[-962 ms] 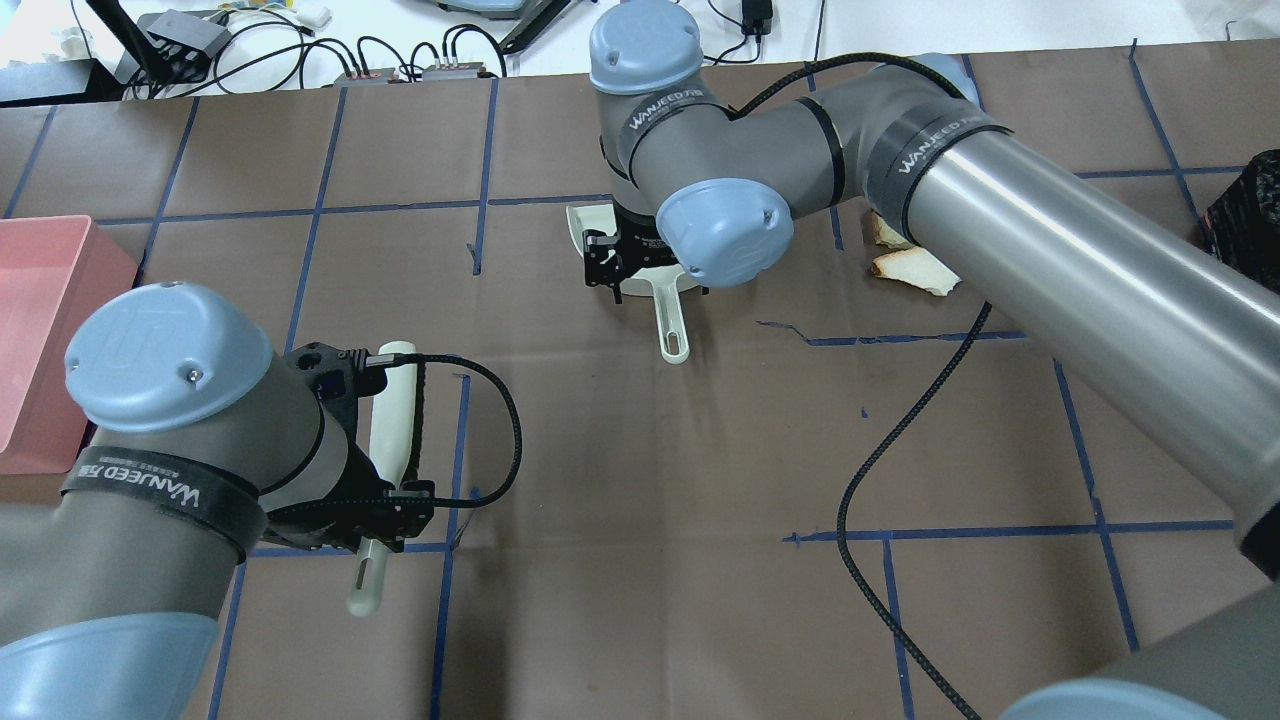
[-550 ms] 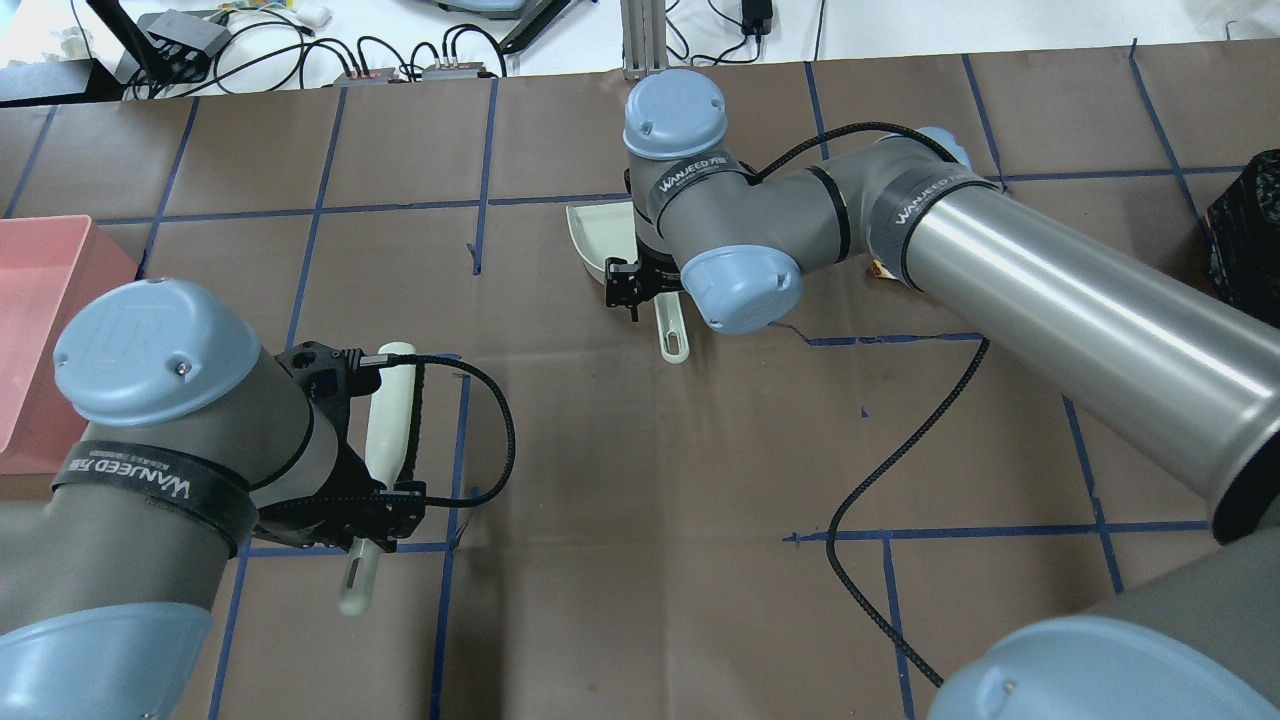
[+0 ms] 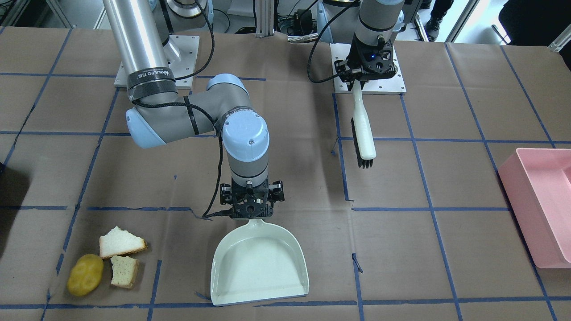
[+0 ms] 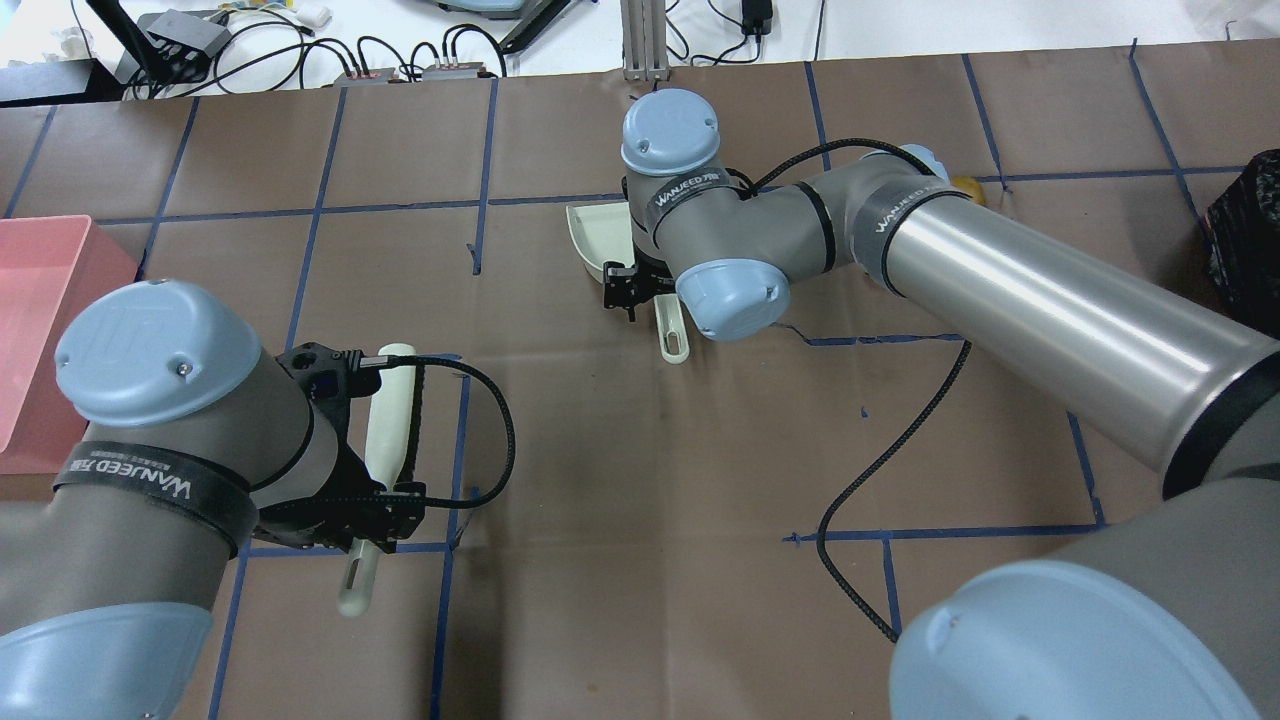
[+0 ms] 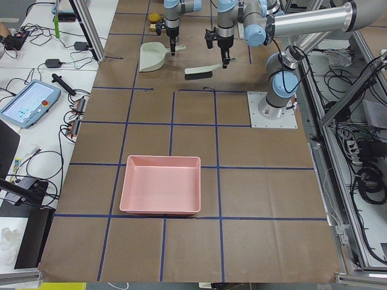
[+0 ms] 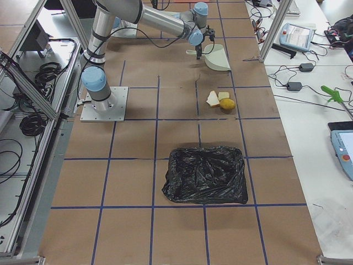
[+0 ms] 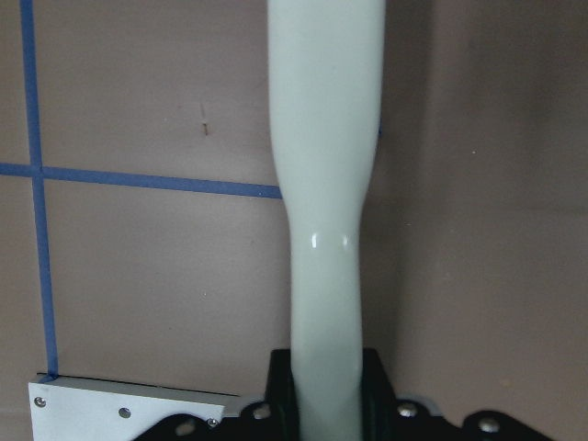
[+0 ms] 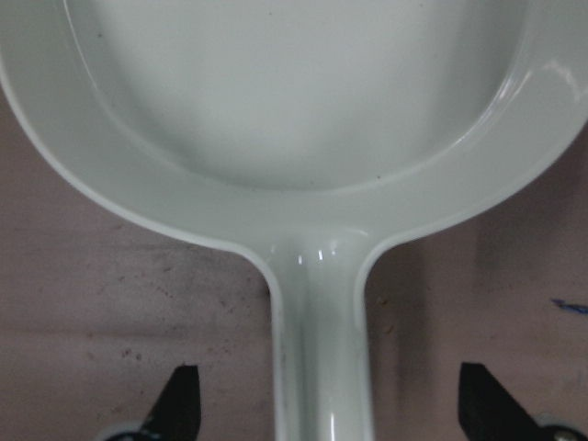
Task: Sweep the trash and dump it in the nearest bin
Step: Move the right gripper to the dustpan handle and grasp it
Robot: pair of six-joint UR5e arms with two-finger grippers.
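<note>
ok so reading across the view that faces the robot, left to right: the black bag-lined bin (image 6: 205, 174) sits out past the left edge, and you only get a proper look at it from the camera at the robot's right end

Then comes the trash, one little cluster lying on the brown paper-covered bench (image 3: 285, 156). It's a yellow lumpy potato-like oval (image 3: 85, 268) plus two torn pieces of white bread with brown crust (image 3: 121, 242). The lower piece is just beside the oval and the upper one is right above it. In that end view the cluster is between the black bin and the dustpan

Next is the pale greenish-white plastic dustpan (image 3: 258, 267), flat on the bench, mouth pointing away from the robot, handle pointing back at it. The right tool (image 3: 252, 211) is down over that handle with its fingers spread wide. The wrist cam shows one on each side with bare bench in between, so it's gripping nothing

Further right, the left tool (image 3: 366, 67) is clamped on the handle of a white plastic hand brush with black bristles (image 3: 362, 129). The brush head sticks out away from the robot's base. I can't tell if the bristles touch the bench

Far right is the pink rectangular plastic bin (image 3: 539, 214), well apart from the trash
</note>
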